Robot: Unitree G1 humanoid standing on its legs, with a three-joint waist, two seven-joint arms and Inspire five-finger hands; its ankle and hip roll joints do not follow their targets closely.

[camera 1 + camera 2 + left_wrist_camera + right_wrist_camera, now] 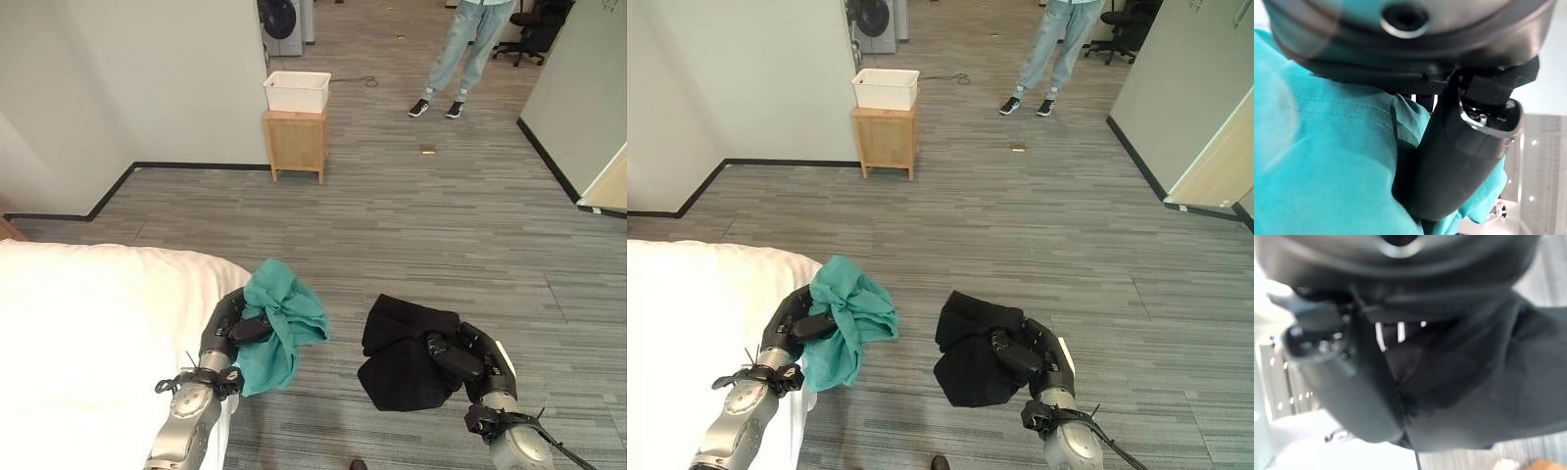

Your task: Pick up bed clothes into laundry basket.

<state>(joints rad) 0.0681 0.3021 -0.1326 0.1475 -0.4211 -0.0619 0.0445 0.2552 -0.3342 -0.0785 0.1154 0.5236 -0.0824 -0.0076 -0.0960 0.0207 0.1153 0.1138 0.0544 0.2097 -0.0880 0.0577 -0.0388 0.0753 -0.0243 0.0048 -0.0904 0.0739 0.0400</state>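
- Because each hand carries its own garment, the load is split so both pieces can travel in one trip: the left hand [227, 328] has fingers and thumb curled round a teal garment [284, 318], and the right hand [468, 357] is clenched on a black garment [402, 357].
- Seen from the left wrist, the thumb [1459, 161] presses into teal cloth, which bunches round it; this reads as a firm pinch, not a loose drape.
- Seen from the right wrist, the dark cloth [1488, 377] lies gathered against the palm, with the thumb [1352, 382] folded over it.
- Both bundles hang clear of the grey floor [411, 225], held up in front of the robot, the teal one just beside the edge of the white bed [88, 333], the black one apart from it to the right.
- The white laundry basket [297, 91] sits on a small wooden stand [296, 142] against the wall, well apart from both hands, so the clothes have yet to be carried across the room.
- A person [465, 54] stands farther back, off to the right of the basket, seemingly out of the direct path.
- Loose folds dangle below each fist and might slip out on the way, I judge.
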